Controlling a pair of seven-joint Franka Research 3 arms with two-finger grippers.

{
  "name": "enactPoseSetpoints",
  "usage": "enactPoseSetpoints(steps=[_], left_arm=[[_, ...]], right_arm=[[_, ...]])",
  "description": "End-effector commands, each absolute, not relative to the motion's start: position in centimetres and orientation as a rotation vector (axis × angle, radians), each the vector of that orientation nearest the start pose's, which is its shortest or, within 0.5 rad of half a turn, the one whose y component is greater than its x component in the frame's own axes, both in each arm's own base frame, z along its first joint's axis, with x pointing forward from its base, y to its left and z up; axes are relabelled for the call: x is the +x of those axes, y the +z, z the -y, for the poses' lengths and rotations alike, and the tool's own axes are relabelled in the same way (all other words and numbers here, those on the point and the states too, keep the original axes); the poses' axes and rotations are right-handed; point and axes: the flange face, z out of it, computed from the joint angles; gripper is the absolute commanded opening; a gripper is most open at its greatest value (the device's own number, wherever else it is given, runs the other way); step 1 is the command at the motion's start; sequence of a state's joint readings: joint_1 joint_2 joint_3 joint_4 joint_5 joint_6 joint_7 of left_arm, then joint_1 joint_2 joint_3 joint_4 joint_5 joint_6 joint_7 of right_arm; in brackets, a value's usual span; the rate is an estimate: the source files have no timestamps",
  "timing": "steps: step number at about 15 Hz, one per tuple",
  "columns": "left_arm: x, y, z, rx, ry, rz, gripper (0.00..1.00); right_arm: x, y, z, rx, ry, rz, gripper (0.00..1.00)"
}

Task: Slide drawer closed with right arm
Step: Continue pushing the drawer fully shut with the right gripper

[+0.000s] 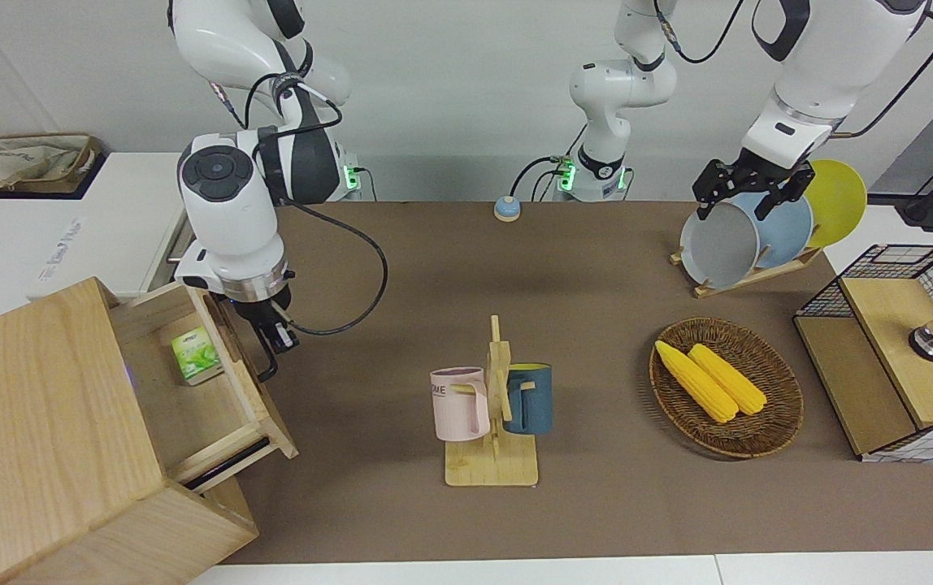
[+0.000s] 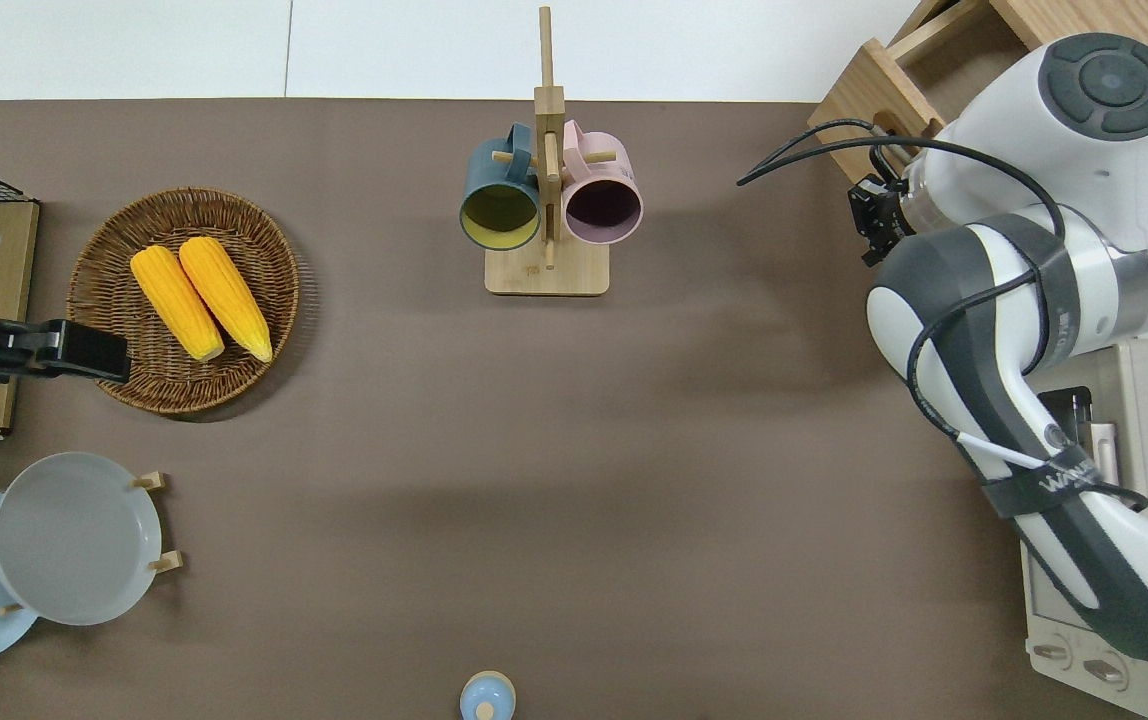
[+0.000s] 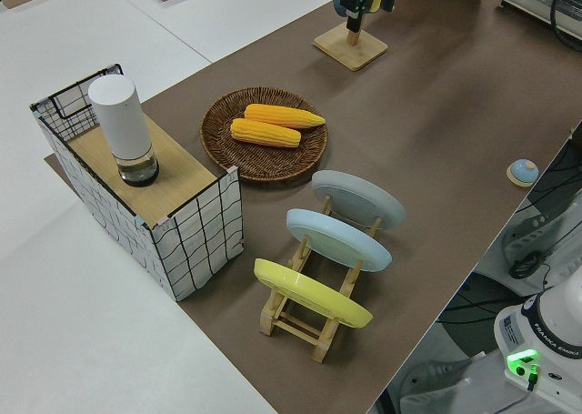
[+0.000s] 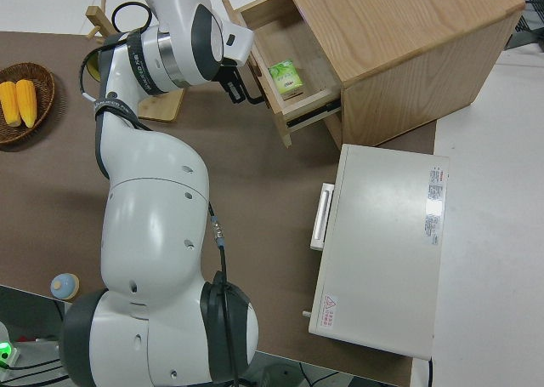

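Drawer (image 1: 190, 390) stands open, right gripper (image 1: 275, 341) at its handle, jaws' state unclear; next, a push inward.

Pale matt wooden drawer (image 1: 214, 382), woven basket (image 1: 726, 388)

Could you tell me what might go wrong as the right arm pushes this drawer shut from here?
The right gripper sits at the black loop handle on the front of the open drawer. If its fingers are hooked in the loop, they may snag when the arm backs away. The contact looks nearer one end of the wide front, so the drawer might skew and jam in the cabinet. The green box inside could slide or tip.
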State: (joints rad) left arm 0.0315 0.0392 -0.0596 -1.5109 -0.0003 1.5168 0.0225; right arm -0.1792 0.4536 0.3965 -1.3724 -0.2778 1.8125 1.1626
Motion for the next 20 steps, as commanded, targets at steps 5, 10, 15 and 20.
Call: enactPoseSetpoints(steps=[5, 10, 15, 20], left_arm=[[56.3, 63.0, 1.4, -3.126, 0.060, -0.097, 0.99], [56.3, 63.0, 1.4, -3.126, 0.060, -0.097, 0.99], [56.3, 63.0, 1.4, -3.126, 0.060, -0.097, 0.99], [56.3, 63.0, 1.4, -3.126, 0.060, -0.097, 0.99]], right_arm=[[70.1, 48.6, -1.8, -2.874, -0.197, -1.364, 0.000], [70.7, 48.9, 0.7, -2.833, -0.231, -1.398, 0.000], [70.9, 49.1, 1.8, -2.828, -0.249, -1.388, 0.000], [70.9, 48.9, 2.9, -2.837, -0.246, -1.376, 0.000]])
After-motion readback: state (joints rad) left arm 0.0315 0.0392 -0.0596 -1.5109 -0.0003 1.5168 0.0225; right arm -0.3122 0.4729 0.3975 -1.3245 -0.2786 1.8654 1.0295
